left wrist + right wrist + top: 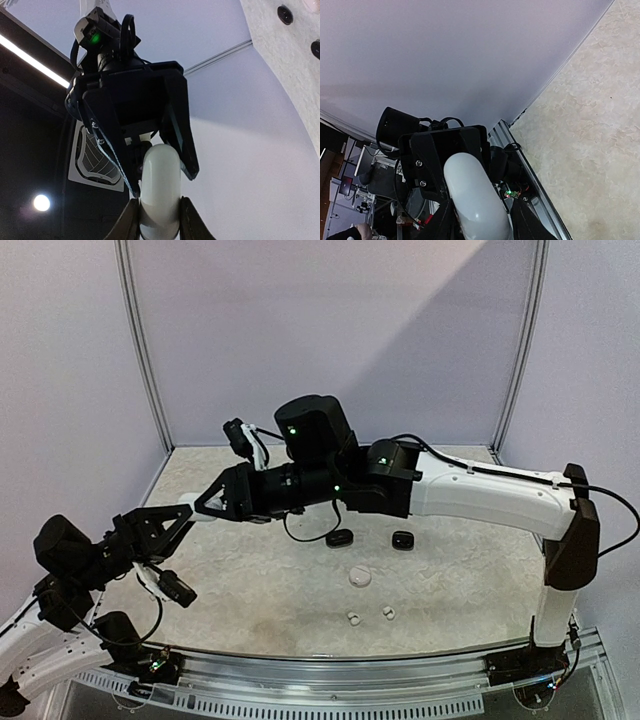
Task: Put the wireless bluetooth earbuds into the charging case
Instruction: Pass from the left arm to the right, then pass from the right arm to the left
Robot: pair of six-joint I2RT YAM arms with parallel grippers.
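Two white buds lie loose on the table, near edge, right of centre, well apart from the case. None seated yet. Case is white with no open lid seen, held in the air at left. Left gripper clamps one end, jaws narrow. Right gripper reaches across and takes the other end, pads seemingly pressed to both flanks. Judgement: the left arm is handing the case to the right. Two dark pieces sit farther back; buds or cases, cannot tell.
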